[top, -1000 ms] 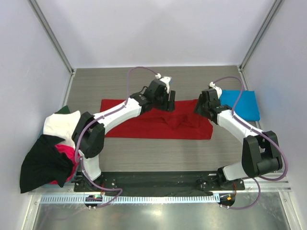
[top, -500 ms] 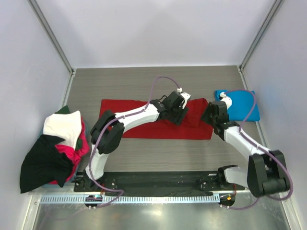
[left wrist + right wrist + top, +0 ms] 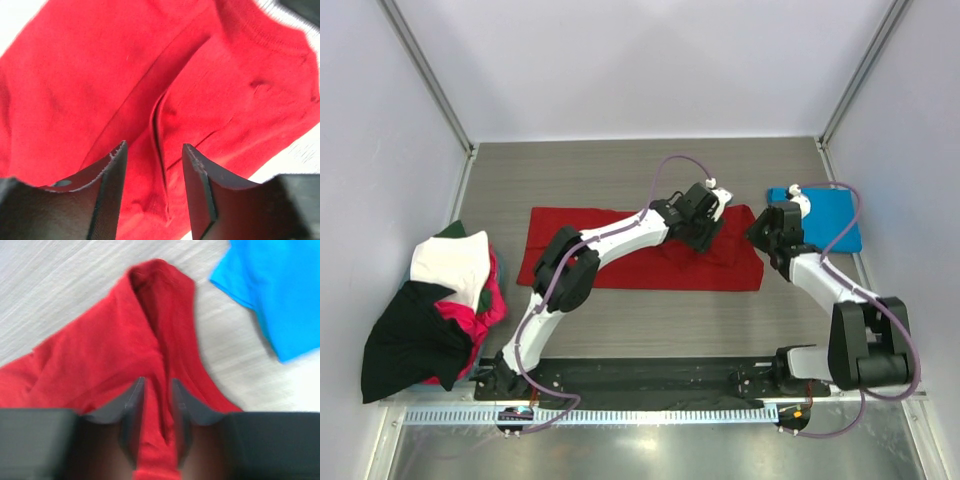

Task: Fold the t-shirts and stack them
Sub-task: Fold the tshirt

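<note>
The left gripper (image 3: pixel 153 150) hangs with its dark fingers apart over a raised crease in the deep red cotton t-shirt (image 3: pixel 660 272), apparently lined up to take that fold. The right gripper (image 3: pixel 157 387) straddles a ridge at the shirt's right end with its jaws narrow; whether they pinch the cloth I cannot tell. The red shirt lies as a wide, partly folded band across the middle of the grey wood-grain table (image 3: pixel 620 175). Its right end is rumpled and lies near a flat folded bright blue t-shirt (image 3: pixel 825 225).

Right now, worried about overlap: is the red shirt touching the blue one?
Apart. Right wrist view shows bare table between the red shirt and the blue shirt.
</note>
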Controlling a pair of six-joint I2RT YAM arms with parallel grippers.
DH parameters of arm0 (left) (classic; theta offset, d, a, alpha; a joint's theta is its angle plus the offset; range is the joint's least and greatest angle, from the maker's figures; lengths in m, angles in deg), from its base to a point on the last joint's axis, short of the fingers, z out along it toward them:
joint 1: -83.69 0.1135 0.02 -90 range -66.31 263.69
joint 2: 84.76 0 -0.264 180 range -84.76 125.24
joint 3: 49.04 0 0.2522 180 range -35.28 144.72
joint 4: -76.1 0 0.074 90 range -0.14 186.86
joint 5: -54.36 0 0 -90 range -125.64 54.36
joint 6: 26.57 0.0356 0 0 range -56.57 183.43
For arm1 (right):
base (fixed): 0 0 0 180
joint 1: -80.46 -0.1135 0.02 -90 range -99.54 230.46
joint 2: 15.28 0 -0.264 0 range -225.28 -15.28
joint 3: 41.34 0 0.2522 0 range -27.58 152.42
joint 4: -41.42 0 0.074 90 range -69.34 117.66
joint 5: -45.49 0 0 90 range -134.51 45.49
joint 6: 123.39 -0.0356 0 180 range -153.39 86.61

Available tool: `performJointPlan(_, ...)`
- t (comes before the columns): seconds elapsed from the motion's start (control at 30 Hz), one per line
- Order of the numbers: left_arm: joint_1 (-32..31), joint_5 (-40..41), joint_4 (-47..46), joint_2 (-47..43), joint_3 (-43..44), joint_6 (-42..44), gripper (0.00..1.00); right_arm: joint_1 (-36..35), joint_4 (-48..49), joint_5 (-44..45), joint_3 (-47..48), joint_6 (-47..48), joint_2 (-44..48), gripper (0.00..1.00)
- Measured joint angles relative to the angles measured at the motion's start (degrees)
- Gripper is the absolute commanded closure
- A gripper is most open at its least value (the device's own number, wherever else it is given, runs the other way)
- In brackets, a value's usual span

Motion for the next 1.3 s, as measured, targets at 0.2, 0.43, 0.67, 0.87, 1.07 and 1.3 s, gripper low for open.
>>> performJointPlan(0.2,0.0,-1.5,0.1,3.3,4.3,0.9,0.62,1.6,0.9,-6.7,7.0,-2.4,-8.0,0.99)
performJointPlan(0.43,0.0,-3.7,0.3,4.4,4.4,1.3,0.73,3.5,4.3,-14.6,14.0,-5.3,-19.3,0.99)
performJointPlan(0.67,0.1,-5.1,0.3,4.8,4.5,1.4,0.98,5.3,7.2,-18.4,14.2,-8.1,-26.4,0.99)
performJointPlan(0.87,0.1,-6.2,0.5,4.5,3.9,1.3,1.00,6.8,9.0,-21.7,14.4,-9.4,-31.1,0.99)
performJointPlan(1.07,0.1,-6.9,2.6,2.6,1.7,1.8,1.00,7.1,9.3,-22.3,14.7,-9.4,-31.4,0.99)
performJointPlan(1.3,0.1,-7.6,7.9,-0.6,1.3,4.7,1.00,7.1,9.3,-22.6,14.8,-9.1,-31.5,0.99)
